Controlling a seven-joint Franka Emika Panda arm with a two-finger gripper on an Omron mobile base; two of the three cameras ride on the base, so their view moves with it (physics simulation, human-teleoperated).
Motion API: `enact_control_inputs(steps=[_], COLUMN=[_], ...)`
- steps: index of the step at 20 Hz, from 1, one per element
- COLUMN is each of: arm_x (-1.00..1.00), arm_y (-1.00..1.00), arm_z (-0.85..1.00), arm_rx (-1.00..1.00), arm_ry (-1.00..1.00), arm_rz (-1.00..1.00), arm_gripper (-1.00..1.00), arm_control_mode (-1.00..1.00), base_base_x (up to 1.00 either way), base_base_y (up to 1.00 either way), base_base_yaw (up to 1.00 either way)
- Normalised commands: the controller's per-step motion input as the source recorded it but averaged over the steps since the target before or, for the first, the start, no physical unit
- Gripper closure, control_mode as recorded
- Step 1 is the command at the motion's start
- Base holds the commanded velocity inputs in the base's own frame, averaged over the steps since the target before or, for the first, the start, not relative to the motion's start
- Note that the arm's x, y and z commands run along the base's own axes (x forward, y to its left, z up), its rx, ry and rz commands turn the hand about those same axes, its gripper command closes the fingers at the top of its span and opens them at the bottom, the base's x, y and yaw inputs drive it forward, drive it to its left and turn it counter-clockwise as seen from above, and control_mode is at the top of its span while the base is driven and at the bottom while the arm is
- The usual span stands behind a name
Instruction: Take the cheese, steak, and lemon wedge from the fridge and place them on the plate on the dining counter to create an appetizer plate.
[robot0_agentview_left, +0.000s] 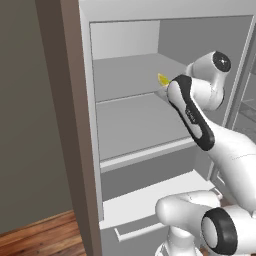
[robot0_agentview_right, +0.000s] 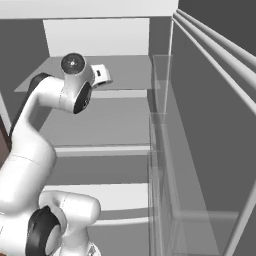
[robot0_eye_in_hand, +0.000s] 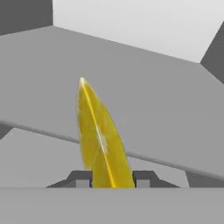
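I have the gripper (robot0_eye_in_hand: 109, 179) clamped on the lemon wedge (robot0_eye_in_hand: 100, 135) above the fridge (robot0_agentview_left: 135, 125) shelf edge, its shelves bare.

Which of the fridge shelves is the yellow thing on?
The lemon wedge sits between the tool's fingertips at the front edge of the upper shelf, the one nearest the fridge's ceiling; the shelf below lies lower.

arm in fridge (robot0_agentview_left: 130, 140), lemon wedge (robot0_agentview_left: 163, 79)

The fridge (robot0_agentview_left: 85, 125) has 2 bare grey shelves (robot0_agentview_left: 135, 125); the lemon wedge (robot0_agentview_left: 163, 79) is at 2 o'clock above them.
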Motion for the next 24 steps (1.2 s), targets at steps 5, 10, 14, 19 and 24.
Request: enact_control_inputs(steps=[5,10,14,19,24], arm_x=[-0.84,-0.66,-0.49,0.0,0.0], arm_y=[0.0,0.0,0.0,0.0,0.0], arm_z=[0.15,0.06,0.0,0.0,0.0], arm_rx=[0.0,0.0,0.0,0.0,0.0], arm_ry=[-0.1,-0.09,-0.04,0.0,0.0], arm_rz=[0.0,0.0,0.0,0.0,0.0], arm_gripper=[1.0,1.0,1.0,1.0,1.0], arm_control_mode=[-1.0,-1.0,1.0,1.0,1.0], base_base_x=[0.0,0.0,-0.19,-0.88,-0.99], base_base_y=[0.0,0.0,0.0,0.0,0.01], base_base_yaw=[0.0,0.0,0.0,-0.02,-0.04])
